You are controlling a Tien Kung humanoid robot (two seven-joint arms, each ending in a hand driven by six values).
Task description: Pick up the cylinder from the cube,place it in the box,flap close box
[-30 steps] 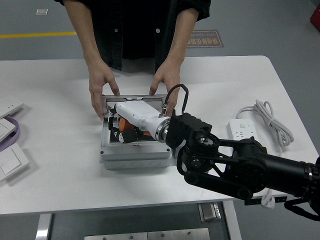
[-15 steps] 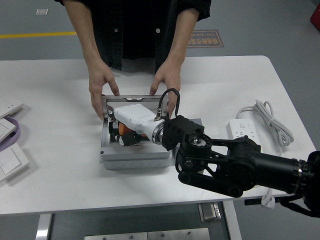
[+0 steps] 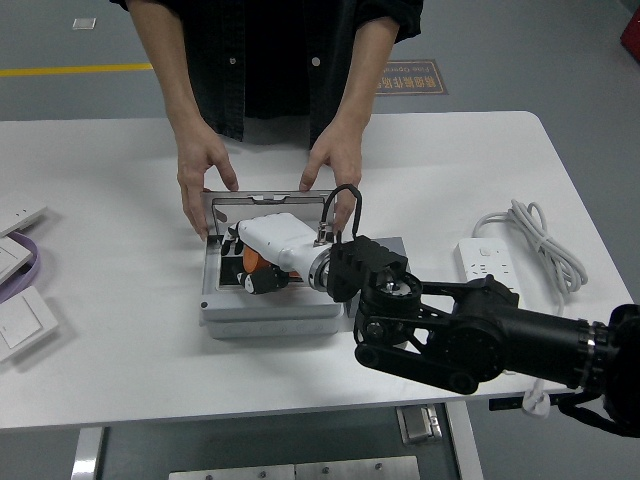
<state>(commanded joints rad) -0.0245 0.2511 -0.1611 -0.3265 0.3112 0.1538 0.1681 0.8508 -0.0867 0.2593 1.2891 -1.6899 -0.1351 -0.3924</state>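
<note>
A grey metal box point(image 3: 270, 320) lies open at the table's middle. Its lid point(image 3: 262, 201) stands up at the far side. My right hand point(image 3: 258, 276), white-backed with black fingers, reaches down into the box from the right. Its fingers stand open around a small orange cylinder point(image 3: 250, 262) low inside the box. My hand and wrist hide most of the box's inside. A grey block, likely the cube, shows partly behind my wrist, right of the box. A person at the far side rests one hand point(image 3: 203, 178) on the lid's left corner and the other hand point(image 3: 335, 168) on its right part. My left arm is out of view.
A white power strip point(image 3: 481, 262) with a coiled white cable point(image 3: 537, 238) lies at the right. At the left edge lie white switch panels point(image 3: 22, 322) and a purple band point(image 3: 32, 266). My black right forearm point(image 3: 470, 335) crosses the table's front right.
My right hand has drawn a little right and lower inside the box, with the orange cylinder moving along. The person's hands stay on the lid.
</note>
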